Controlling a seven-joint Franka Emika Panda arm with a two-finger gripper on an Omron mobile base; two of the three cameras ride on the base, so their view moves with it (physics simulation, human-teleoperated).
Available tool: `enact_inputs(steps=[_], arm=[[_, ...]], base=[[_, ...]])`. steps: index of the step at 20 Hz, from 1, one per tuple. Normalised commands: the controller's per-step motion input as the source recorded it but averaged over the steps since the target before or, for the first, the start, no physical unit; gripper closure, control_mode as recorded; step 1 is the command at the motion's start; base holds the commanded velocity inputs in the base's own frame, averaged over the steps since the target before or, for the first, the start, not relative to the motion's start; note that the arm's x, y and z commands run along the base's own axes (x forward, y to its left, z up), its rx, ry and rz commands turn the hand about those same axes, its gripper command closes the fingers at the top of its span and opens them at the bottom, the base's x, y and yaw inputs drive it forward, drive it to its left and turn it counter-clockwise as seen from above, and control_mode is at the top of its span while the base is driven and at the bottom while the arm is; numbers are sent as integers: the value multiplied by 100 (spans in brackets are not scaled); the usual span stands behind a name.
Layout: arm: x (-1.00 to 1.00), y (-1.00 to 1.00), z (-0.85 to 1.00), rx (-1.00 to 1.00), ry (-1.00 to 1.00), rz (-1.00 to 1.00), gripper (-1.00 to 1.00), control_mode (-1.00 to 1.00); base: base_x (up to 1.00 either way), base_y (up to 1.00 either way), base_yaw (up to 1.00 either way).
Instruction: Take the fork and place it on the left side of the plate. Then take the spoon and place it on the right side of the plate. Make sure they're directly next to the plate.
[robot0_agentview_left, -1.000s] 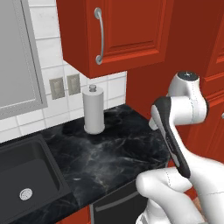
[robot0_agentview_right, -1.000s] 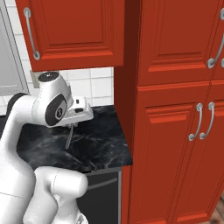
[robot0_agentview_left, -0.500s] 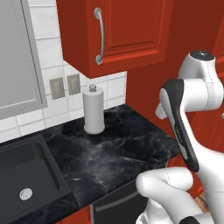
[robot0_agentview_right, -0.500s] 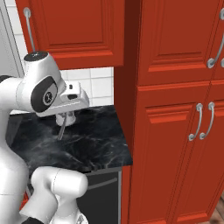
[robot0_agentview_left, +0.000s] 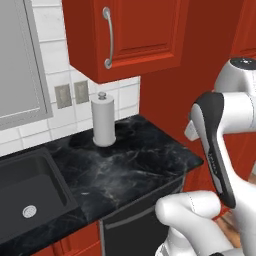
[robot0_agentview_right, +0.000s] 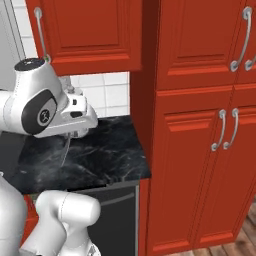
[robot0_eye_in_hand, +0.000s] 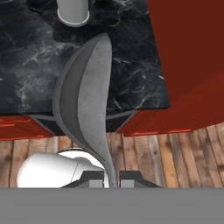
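While red cabinets (robot0_agentview_right: 200, 100) surround it, black marble counter (robot0_agentview_left: 130, 165) bears a paper-towel roll (robot0_agentview_left: 103, 120).

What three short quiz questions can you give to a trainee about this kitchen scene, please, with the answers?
1. True or false: the gripper holds the spoon by its thin handle.
2. What stands upright on the black counter by the tiled wall? A) paper towel roll B) kettle C) plate
3. Fill in: left of the counter lies a black ____.

Key
1. True: the jaws are shut on the handle, with the bowl pointing away from the hand.
2. A
3. sink
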Motion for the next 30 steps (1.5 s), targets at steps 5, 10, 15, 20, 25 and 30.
enact_inputs(steps=[5, 10, 15, 20, 25, 30], arm=[[0, 0, 0, 0, 0, 0, 100, 100], [0, 0, 0, 0, 0, 0, 100, 100], [0, 0, 0, 0, 0, 0, 100, 100], [0, 0, 0, 0, 0, 0, 100, 100], [0, 0, 0, 0, 0, 0, 100, 100], [0, 0, 0, 0, 0, 0, 100, 100]], base=[[-70, 35, -23], [-58, 42, -41], [-48, 44, -51], [-49, 45, -52], [-54, 41, -49], [-62, 30, -46]])
